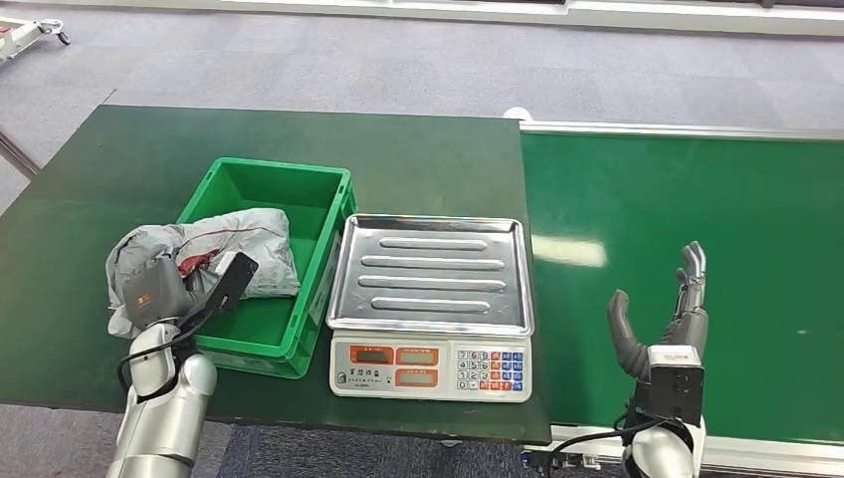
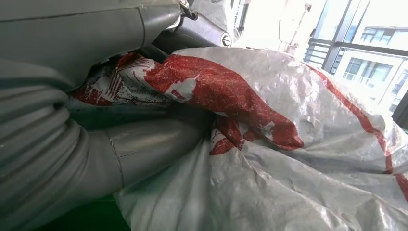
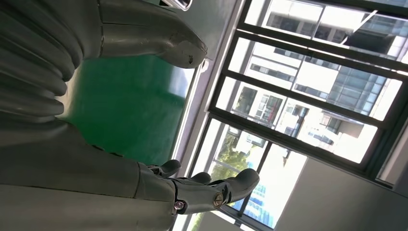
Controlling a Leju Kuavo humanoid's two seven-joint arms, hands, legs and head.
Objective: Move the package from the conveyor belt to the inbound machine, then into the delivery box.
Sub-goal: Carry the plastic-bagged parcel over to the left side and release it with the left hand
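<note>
A grey plastic package with red print (image 1: 239,244) lies over the near left rim of the green delivery box (image 1: 299,214). My left hand (image 1: 184,289) grips it from the left side, and in the left wrist view the crumpled package (image 2: 288,144) sits pressed between thumb and fingers (image 2: 144,154). The inbound machine, a silver weighing scale (image 1: 433,274) with an empty tray, stands right of the box. My right hand (image 1: 667,319) hovers open over the green conveyor belt (image 1: 697,229), fingers spread (image 3: 211,192) and holding nothing.
The box and scale stand on a dark green table (image 1: 100,199). The belt's metal rail (image 1: 677,129) runs along its far edge. Grey carpet floor lies beyond the table.
</note>
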